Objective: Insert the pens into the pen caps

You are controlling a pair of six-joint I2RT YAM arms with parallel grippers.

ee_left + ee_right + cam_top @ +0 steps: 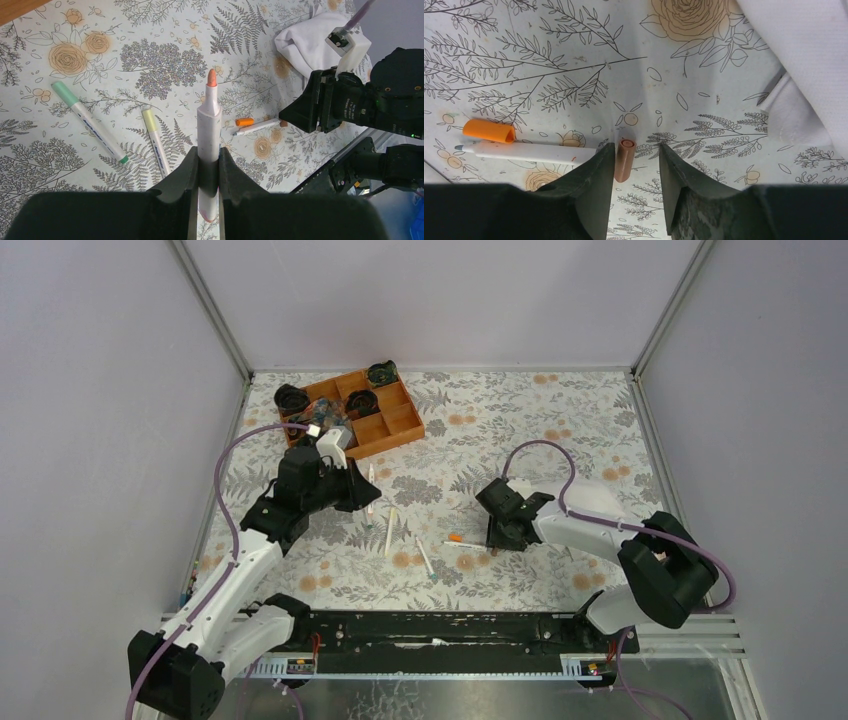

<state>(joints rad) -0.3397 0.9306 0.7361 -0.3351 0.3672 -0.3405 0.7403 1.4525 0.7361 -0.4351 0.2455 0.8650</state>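
My left gripper (206,165) is shut on a white pen (209,125) with a salmon tip pointing away, held above the mat; it also shows in the top view (362,497). My right gripper (636,150) is open and low over the mat, with a brown pen cap (623,160) lying between its fingers, close to the left finger; in the top view it is right of centre (497,534). An orange cap (489,131) and an uncapped white pen (526,152) lie to its left. A green-capped pen (89,121) and a yellow-capped pen (155,142) lie on the mat.
An orange compartment tray (398,429) holding dark parts stands at the back left. A white cloth (804,65) lies just right of my right gripper. More pens (391,530) lie between the arms. The floral mat (560,430) covers the table.
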